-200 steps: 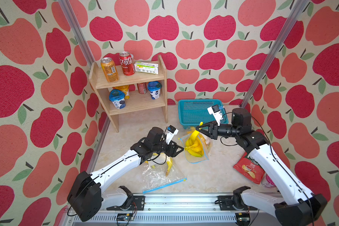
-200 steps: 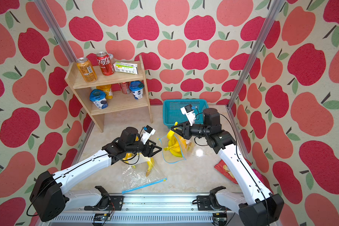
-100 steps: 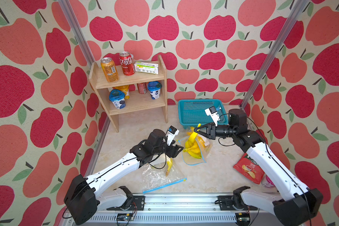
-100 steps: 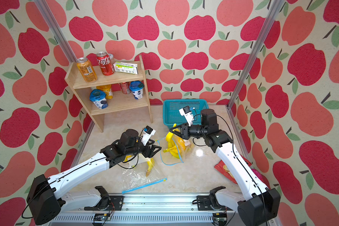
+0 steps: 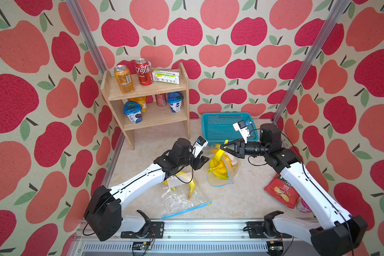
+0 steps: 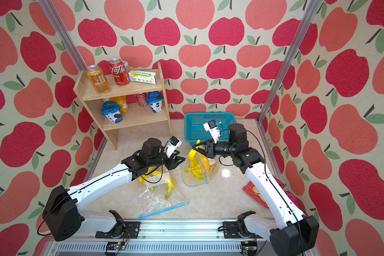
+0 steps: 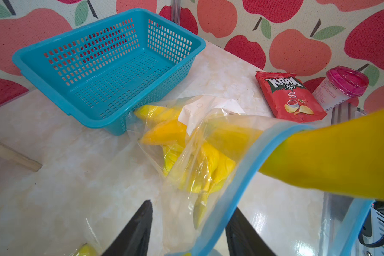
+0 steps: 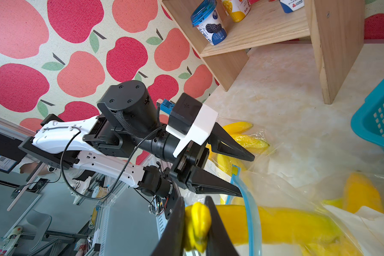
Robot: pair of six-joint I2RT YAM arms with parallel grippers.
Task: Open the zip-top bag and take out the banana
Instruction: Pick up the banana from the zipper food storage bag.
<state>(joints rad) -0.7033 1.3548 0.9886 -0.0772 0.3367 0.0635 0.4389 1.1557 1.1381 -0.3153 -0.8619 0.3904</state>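
Your right pincer [image 5: 224,148] is clamped on the banana [image 5: 218,155] stem, which pokes out of the zip-top bag [image 5: 220,180] at the basket's [image 5: 226,114] six o'clock. Your left pincer [image 5: 203,162], at the bag's nine o'clock, stands partly open astride its blue rim.

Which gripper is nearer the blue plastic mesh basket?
Right. The right gripper, shut on the yellow banana, hovers just in front of the basket; the left gripper is farther off, at the clear zip-top bag.

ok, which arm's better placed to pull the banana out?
Right. The right end effector is shut on the banana stem, fruit partly past the zip-top bag rim. The left end effector is open at that rim, likely better for bracing.
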